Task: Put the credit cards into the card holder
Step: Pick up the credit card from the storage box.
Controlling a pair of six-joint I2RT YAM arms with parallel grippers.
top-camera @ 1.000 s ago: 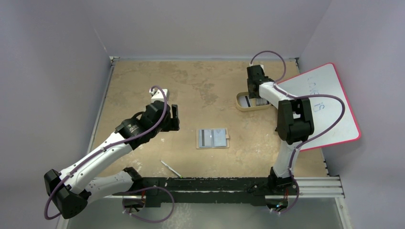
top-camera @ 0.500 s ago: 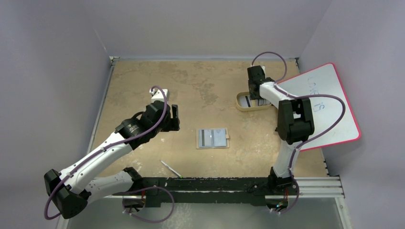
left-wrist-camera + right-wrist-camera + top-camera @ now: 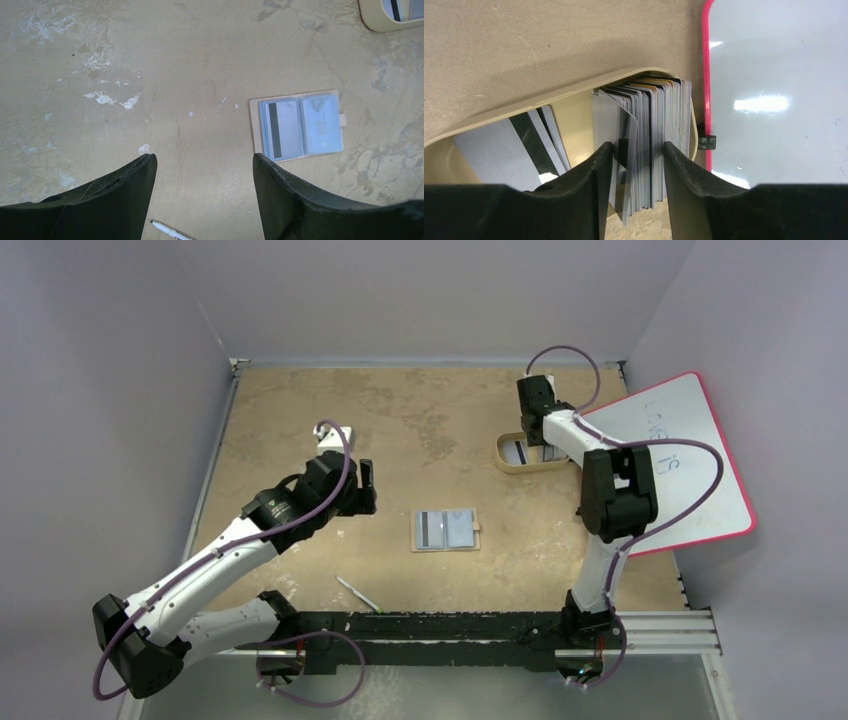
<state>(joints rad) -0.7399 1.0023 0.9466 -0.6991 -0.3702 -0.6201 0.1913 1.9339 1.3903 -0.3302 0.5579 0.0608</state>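
One striped card [image 3: 280, 130] sits in the open card holder [image 3: 446, 530]. Many credit cards [image 3: 649, 125] stand in the beige tray [image 3: 524, 102] beyond it. There the right gripper [image 3: 636, 165], part-open, straddles a few, grip unclear. The left gripper [image 3: 204, 175] is wide open and empty.

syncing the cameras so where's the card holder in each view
top external: card holder just below centre
left wrist: right of centre
right wrist: not in it
shared landmark: beige tray, top-right corner for left wrist, lower left for right wrist
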